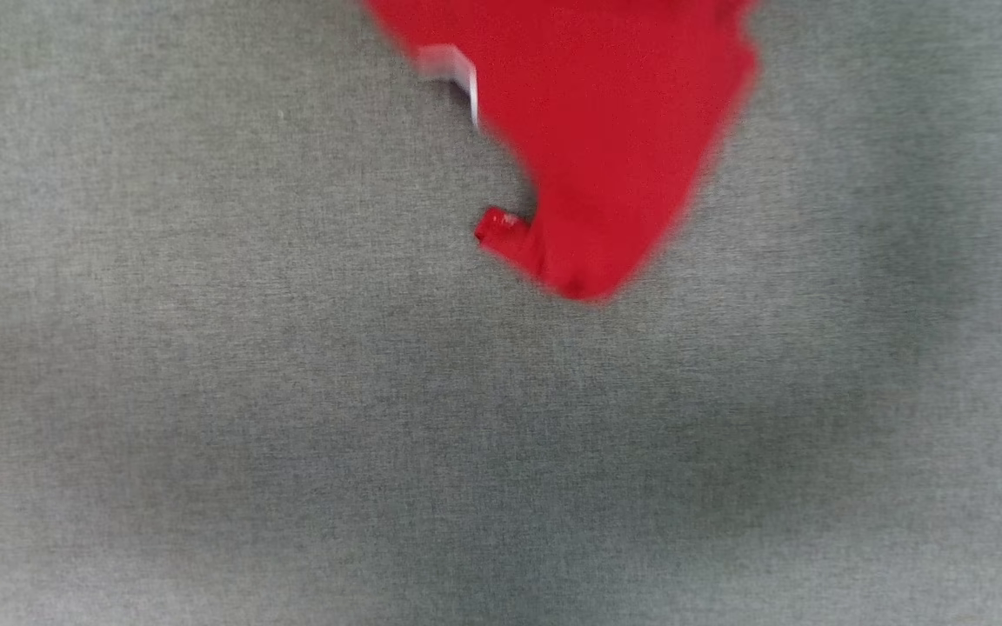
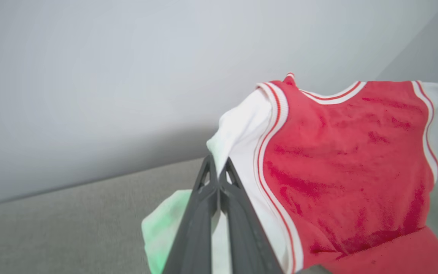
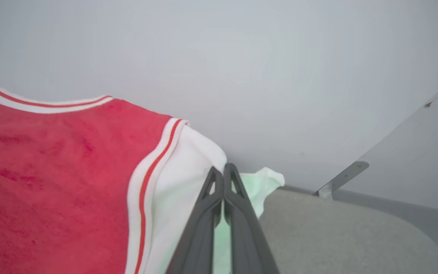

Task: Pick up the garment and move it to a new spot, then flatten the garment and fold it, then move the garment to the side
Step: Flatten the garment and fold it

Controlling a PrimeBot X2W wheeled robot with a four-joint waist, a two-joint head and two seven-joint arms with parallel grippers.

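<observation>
Lying under the garment (image 1: 605, 113), grey cloth (image 1: 292, 391) — pale wall (image 2: 127, 76).

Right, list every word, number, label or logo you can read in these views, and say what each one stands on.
Readable text: none in any view.
garment: the side that shows carries only striped trim, no letters or numbers.
glossy patch at the garment's lower tip, head view: too blurred to tell whether it bears any print.
</observation>
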